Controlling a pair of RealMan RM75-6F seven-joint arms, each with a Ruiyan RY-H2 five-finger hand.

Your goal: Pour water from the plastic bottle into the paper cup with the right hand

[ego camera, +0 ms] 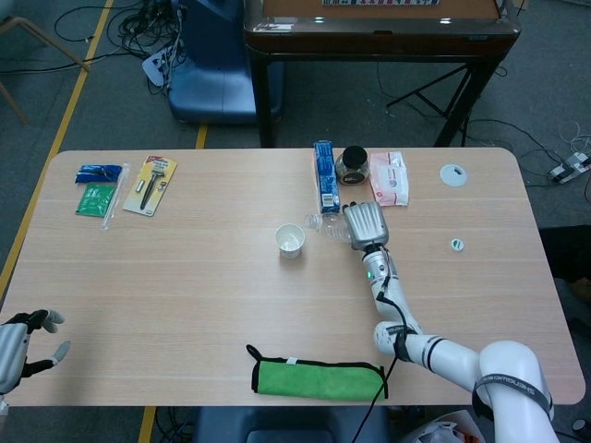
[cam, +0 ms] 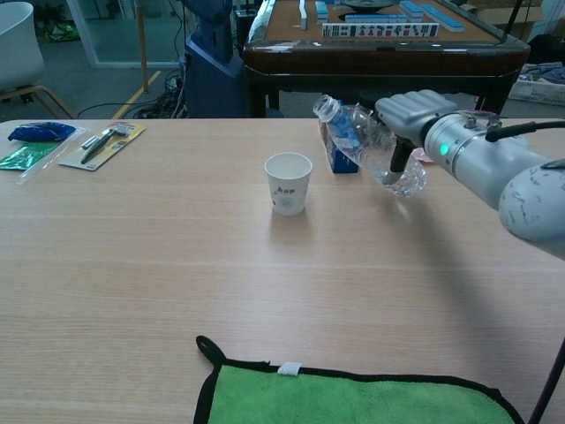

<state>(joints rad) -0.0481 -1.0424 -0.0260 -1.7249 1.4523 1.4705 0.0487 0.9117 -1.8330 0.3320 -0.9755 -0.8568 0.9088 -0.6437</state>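
Presently the right hand (cam: 415, 119) holds the bottle (cam: 366, 146) above the surface (ego camera: 185, 277), fingers (cam: 399, 157) wrapped round its lower body. The bottle is tilted, neck up and to the left, its open mouth apart from the cup (cam: 289, 183) and higher than the rim. The cup stands upright near the middle of the surface, well clear of every edge, with bare wood on all sides of it. Behind the bottle, along the far edge, sit a blue box (ego camera: 323, 172), a dark-lidded jar (ego camera: 354, 164) and a pink packet (ego camera: 389, 178), close together; the bottle hangs just in front of the box. A small white disc (ego camera: 452, 173) lies nearer the far right corner. At the far left corner lie flat packets (ego camera: 100, 189) and a carded tool (ego camera: 151, 184). A green cloth (ego camera: 319, 377) lies at the near edge. The left hand (ego camera: 20, 343) hangs at the near left corner, fingers spread, holding nothing.
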